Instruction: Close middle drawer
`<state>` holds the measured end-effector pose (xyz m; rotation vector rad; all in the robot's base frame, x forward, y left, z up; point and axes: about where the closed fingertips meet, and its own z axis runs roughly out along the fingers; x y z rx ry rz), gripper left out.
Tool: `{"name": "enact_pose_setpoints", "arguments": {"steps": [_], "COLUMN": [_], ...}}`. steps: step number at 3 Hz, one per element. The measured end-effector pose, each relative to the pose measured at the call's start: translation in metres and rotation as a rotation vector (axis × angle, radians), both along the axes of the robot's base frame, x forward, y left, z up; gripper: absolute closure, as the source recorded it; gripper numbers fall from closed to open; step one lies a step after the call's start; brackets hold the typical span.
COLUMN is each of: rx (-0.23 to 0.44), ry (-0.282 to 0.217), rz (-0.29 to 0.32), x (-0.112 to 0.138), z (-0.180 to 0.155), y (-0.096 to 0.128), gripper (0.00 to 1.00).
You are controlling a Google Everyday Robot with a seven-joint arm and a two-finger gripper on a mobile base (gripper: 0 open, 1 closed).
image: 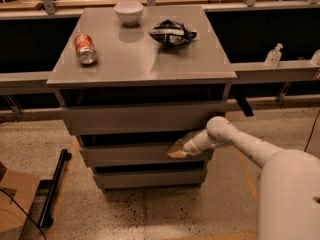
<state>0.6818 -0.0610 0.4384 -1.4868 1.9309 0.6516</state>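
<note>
The middle drawer is the second of three grey fronts in the grey cabinet. Its front stands only a little way out from the cabinet body, nearly in line with the other fronts. My gripper is at the end of the white arm that reaches in from the right. It rests against the right part of the middle drawer's front panel. The top drawer and bottom drawer sit above and below it.
On the cabinet top lie a red can on its side, a white bowl and a dark crumpled bag. A black bar and a cardboard box lie on the floor at the left. A rail with a sanitizer bottle runs behind.
</note>
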Motion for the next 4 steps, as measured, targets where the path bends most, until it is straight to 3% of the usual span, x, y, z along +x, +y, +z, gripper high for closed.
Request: {"name": "enact_pose_setpoints", "arguments": {"steps": [1,2,3,4], "rx": [0.000,-0.038,-0.111,-0.126], "ry": [0.000,0.060,0.217,0.336], "rz": [0.000,0.017,0.034,0.010], "x": [-0.003,-0.032,-0.094,-0.152], "z": [0.000,-0.008,-0.016,-0.005], "y": [0.000,-0.002,-0.021,-0.046], "gripper": [1.00,1.00,1.00,1.00]}}
